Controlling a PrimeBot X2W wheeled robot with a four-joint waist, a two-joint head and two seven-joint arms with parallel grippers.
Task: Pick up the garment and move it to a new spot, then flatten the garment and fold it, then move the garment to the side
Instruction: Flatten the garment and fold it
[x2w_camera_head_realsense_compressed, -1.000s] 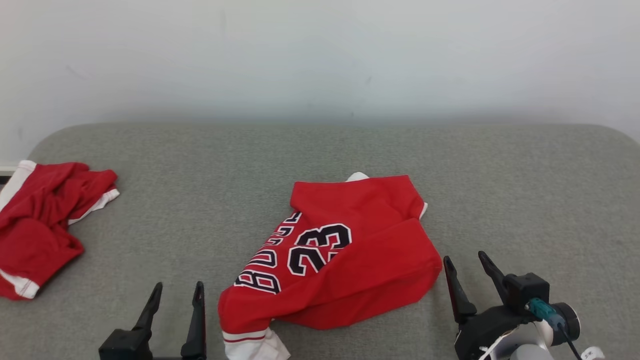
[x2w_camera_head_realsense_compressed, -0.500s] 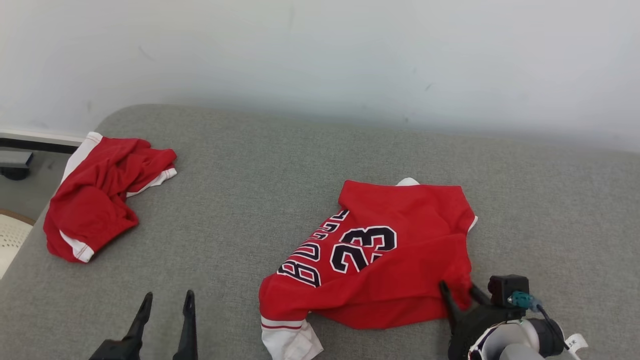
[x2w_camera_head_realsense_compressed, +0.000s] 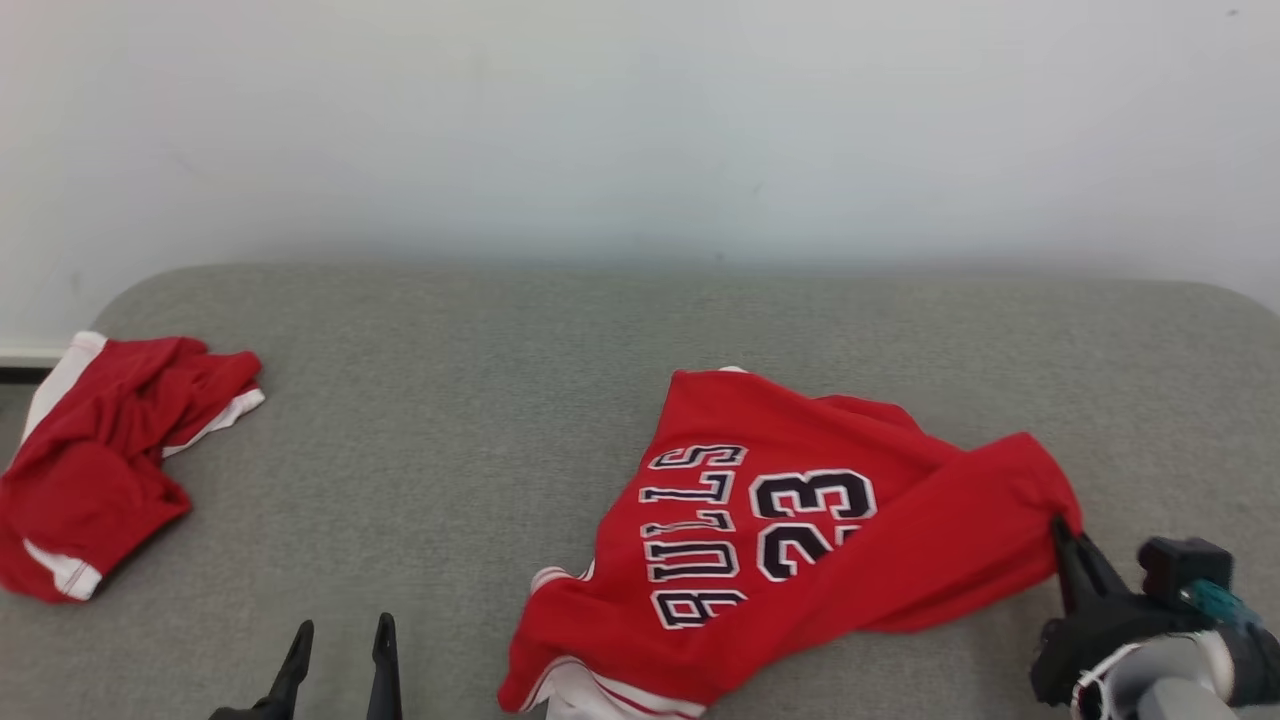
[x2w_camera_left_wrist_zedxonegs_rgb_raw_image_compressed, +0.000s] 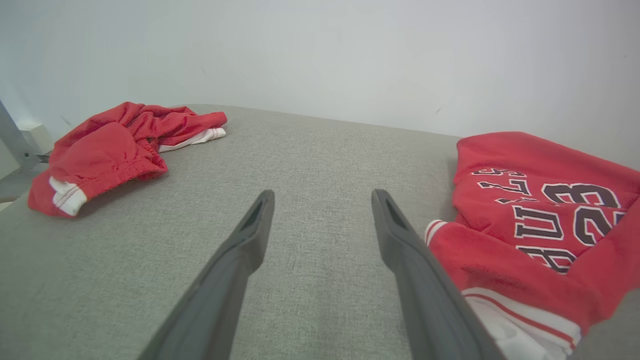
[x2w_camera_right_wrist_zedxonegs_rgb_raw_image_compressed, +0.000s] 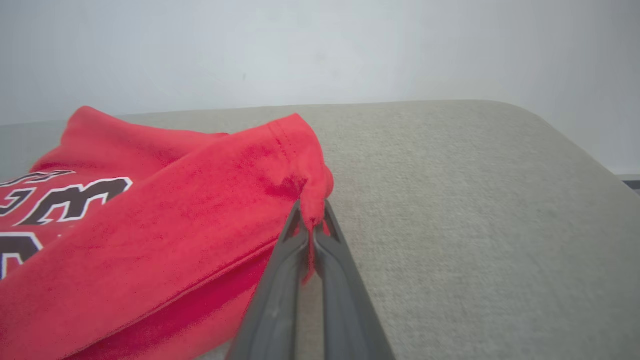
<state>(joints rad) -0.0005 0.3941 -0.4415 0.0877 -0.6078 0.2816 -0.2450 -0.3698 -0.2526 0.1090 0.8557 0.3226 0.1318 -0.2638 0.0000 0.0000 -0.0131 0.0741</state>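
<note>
A: Item one, far left?

B: A crumpled red garment (x2w_camera_head_realsense_compressed: 100, 460) with white trim. It lies in a heap at the left edge of the grey fabric-covered surface (x2w_camera_head_realsense_compressed: 450, 400), well apart from everything else.

A: Item two?

B: The left end effector (x2w_camera_head_realsense_compressed: 343, 626), near edge, left of centre. Its two dark fingers stand wide apart and point toward the far side. Nothing is between them. In the left wrist view bare grey fabric shows in the gap, and the right finger lies just beside the next item's white hem; I cannot tell whether they touch.

A: Item three, the task piece?

B: A red jersey (x2w_camera_head_realsense_compressed: 800, 540), right of centre on the surface. It carries black lettering outlined in white, "BULLS" and "23", face up and turned sideways. White trim with a red stripe sits at its near-left end. The bulk lies on the surface, rumpled, not flat. A long fold runs from the near left toward the right, ending in a raised corner.

A: Item four?

B: The right end effector (x2w_camera_head_realsense_compressed: 1062, 530), near right. Its fingers are pressed together on that right corner of the jersey. In the right wrist view a pinch of red cloth by the stitched hem sits squeezed between the two fingertips, and the corner stands lifted off the surface.

A: Beyond it?

B: Bare grey surface out to a rounded right-hand corner.

A: Backdrop?

B: A plain pale wall (x2w_camera_head_realsense_compressed: 640, 120) along the far side.
</note>
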